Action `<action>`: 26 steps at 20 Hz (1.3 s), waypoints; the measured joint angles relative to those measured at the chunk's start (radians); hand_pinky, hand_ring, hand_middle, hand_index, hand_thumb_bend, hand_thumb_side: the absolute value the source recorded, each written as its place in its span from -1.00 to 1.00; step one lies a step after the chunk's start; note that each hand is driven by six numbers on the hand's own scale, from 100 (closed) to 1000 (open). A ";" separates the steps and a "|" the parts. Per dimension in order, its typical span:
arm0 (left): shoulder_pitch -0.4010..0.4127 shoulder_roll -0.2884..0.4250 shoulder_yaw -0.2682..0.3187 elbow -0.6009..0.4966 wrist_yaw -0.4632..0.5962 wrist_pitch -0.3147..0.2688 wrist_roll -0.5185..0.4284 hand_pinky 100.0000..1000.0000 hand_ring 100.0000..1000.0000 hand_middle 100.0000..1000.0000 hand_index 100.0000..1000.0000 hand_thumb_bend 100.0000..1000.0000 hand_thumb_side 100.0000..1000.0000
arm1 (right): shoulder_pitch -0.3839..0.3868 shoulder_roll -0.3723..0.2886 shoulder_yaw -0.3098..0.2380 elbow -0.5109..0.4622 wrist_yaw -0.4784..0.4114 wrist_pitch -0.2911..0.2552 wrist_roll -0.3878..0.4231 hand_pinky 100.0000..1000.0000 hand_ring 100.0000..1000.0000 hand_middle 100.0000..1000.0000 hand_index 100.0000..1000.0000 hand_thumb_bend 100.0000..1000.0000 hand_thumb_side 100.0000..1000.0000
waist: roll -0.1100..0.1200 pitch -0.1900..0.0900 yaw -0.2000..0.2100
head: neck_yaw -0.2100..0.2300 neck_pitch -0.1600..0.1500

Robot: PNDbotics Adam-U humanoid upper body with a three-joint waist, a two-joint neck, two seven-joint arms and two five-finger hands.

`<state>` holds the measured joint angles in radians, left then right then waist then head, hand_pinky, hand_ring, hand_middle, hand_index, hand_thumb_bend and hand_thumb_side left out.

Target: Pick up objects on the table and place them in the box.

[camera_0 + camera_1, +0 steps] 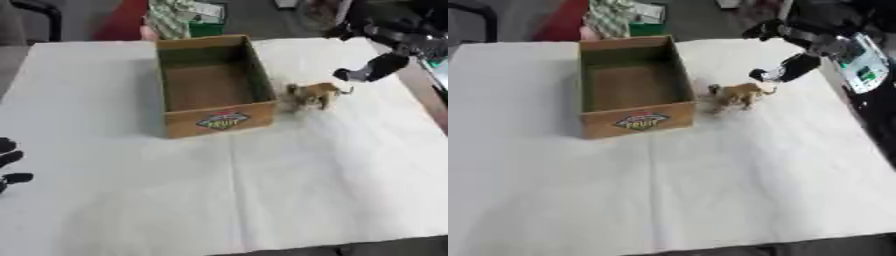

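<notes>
R hand (pixel 378 67) fingers: we see two, spread wide apart, the lower one's dark tip pointing down-left toward the toy, so the hand is open; nothing visibly held. L hand (pixel 12 167) idles at the lower-left edge, fingers relaxed and apart, holding nothing. Toy animal (pixel 313 94), tan, stands upright on the white table cover (pixel 289 190), just beside the box's right wall near its front corner, and just below-left of the R fingertip, apart from it. Cardboard box (pixel 222 121) is open-topped and looks empty inside. Risk, in our judgement: toy is small w/ thin legs, so a descending finger could tip it or shove it against the box wall; clipping that wall could skid the box. Room: wide bare cover in front and to the right; table's right edge is near the R arm.
</notes>
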<state>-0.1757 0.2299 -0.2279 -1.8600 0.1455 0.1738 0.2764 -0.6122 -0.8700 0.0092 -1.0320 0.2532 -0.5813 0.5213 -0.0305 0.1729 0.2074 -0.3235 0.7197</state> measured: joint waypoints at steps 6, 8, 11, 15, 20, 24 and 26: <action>0.000 0.000 -0.003 0.000 0.000 0.001 -0.002 0.05 0.46 0.29 0.39 -1.00 0.56 | -0.014 0.022 0.011 0.030 0.053 -0.003 0.011 0.77 0.83 0.69 0.82 -0.38 -0.56 | 0.001 0.000 0.003 | 0.001 -0.001; 0.000 0.000 -0.003 0.000 0.000 0.002 -0.002 0.05 0.46 0.29 0.39 -1.00 0.56 | -0.017 0.029 0.016 0.040 0.068 -0.005 0.016 0.77 0.83 0.69 0.83 -0.37 -0.54 | 0.001 0.000 0.004 | 0.001 -0.001; 0.000 0.000 -0.004 0.000 0.000 0.002 -0.003 0.05 0.46 0.29 0.39 -1.00 0.56 | -0.021 0.039 0.019 0.052 0.089 -0.005 0.023 0.78 0.84 0.70 0.83 -0.36 -0.52 | 0.002 0.000 0.005 | 0.001 -0.001; 0.000 0.000 -0.004 0.000 0.002 0.002 -0.003 0.05 0.46 0.29 0.39 -1.00 0.56 | -0.021 0.049 0.023 0.065 0.107 -0.004 0.036 0.78 0.84 0.69 0.83 -0.35 -0.49 | 0.003 0.000 0.006 | 0.001 -0.002; 0.000 0.000 -0.004 0.000 0.003 0.002 -0.003 0.05 0.46 0.29 0.39 -1.00 0.56 | -0.021 0.057 0.028 0.076 0.125 -0.002 0.047 0.78 0.84 0.69 0.83 -0.34 -0.47 | 0.003 0.001 0.006 | 0.001 -0.002; 0.000 0.000 -0.004 0.000 0.003 0.002 -0.004 0.05 0.46 0.29 0.39 -1.00 0.56 | -0.021 0.062 0.028 0.083 0.140 0.001 0.051 0.78 0.84 0.69 0.83 -0.32 -0.45 | 0.004 0.001 0.006 | 0.001 -0.002; 0.000 0.000 -0.004 0.000 0.003 0.002 -0.004 0.05 0.46 0.29 0.39 -1.00 0.56 | -0.021 0.065 0.028 0.086 0.146 0.001 0.052 0.78 0.84 0.70 0.83 -0.32 -0.44 | 0.005 0.001 0.006 | 0.001 -0.002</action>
<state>-0.1759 0.2299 -0.2315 -1.8600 0.1483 0.1754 0.2724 -0.6333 -0.8055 0.0376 -0.9457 0.3988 -0.5799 0.5732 -0.0258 0.1736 0.2136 -0.3226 0.7181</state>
